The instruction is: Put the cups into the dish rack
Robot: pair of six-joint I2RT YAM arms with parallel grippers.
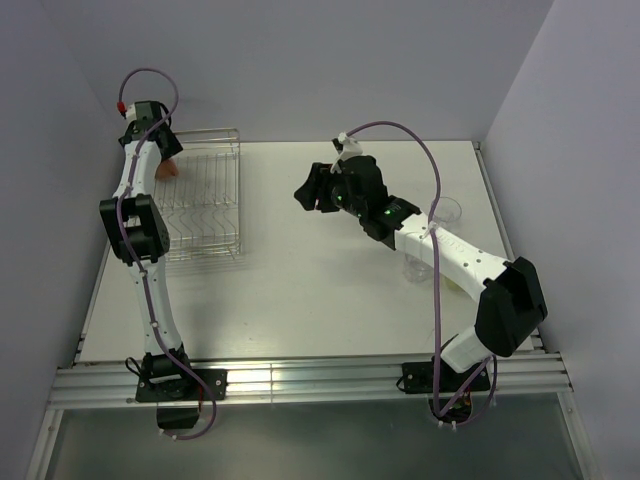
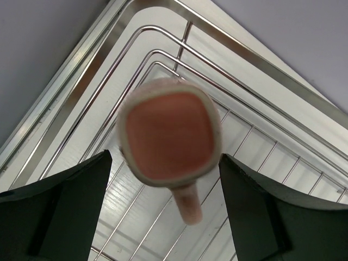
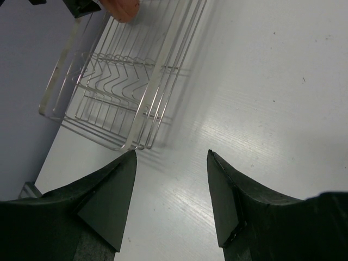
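The terracotta mug (image 2: 169, 136) is seen base-up between the fingers of the left gripper (image 2: 165, 156), over the far left corner of the dish rack (image 1: 205, 200) (its handle is turned toward the wrist). It is being released. The right gripper (image 3: 171, 155) is held open and empty above the table (image 1: 300, 290). Two clear tumblers (image 1: 446, 212) (image 1: 418, 268) are seen beside the right arm.
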